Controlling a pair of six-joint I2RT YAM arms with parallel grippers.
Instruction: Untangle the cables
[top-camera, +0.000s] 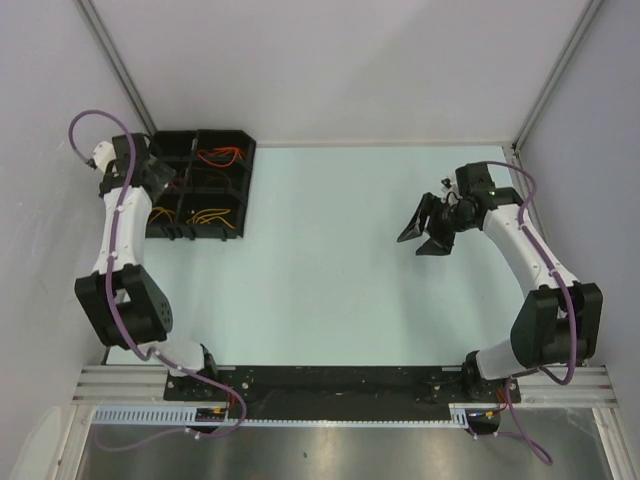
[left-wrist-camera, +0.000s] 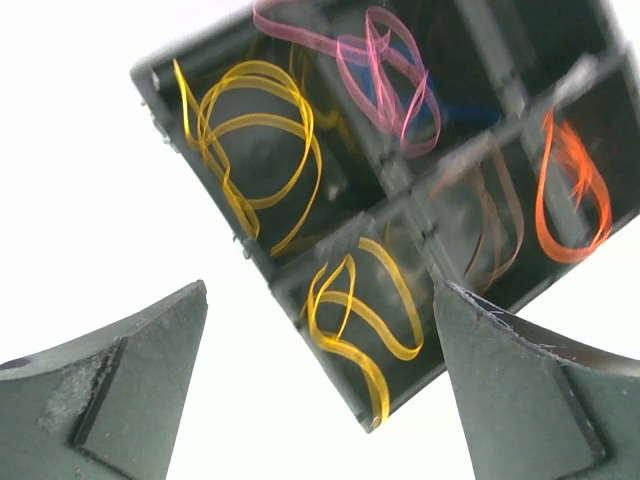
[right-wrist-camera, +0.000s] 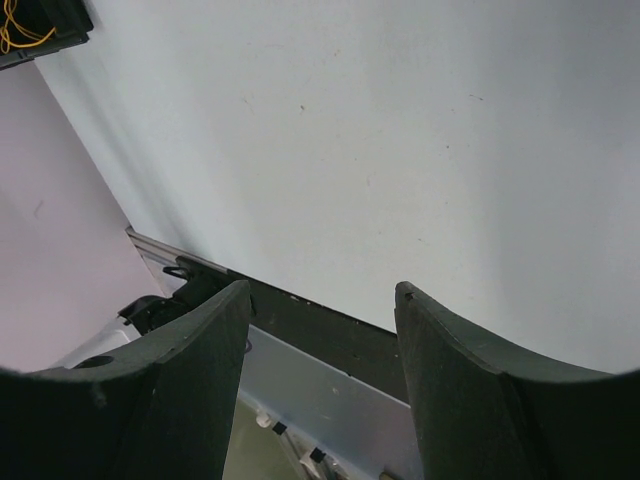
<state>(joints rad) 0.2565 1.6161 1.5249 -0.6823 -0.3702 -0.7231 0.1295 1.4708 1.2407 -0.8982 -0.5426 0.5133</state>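
The cables lie in a black compartment tray (top-camera: 245, 175) at the table's far left. In the left wrist view I see two looping yellow cables (left-wrist-camera: 250, 140) (left-wrist-camera: 360, 315), a pinkish-purple cable (left-wrist-camera: 385, 80), an orange cable (left-wrist-camera: 570, 200) and a thin brownish one (left-wrist-camera: 495, 225), each in its own compartment. From above, red-orange (top-camera: 220, 155) and yellow (top-camera: 210, 215) cables show. My left gripper (top-camera: 168, 178) (left-wrist-camera: 320, 290) hovers over the tray's left side, open and empty. My right gripper (top-camera: 428, 232) (right-wrist-camera: 322, 290) is open and empty above the table's right side, far from the tray.
The tray's corner (right-wrist-camera: 60, 20) shows far off in the right wrist view. Grey walls stand at the left, back and right. A black base rail (top-camera: 330, 385) runs along the near table edge between the arm bases.
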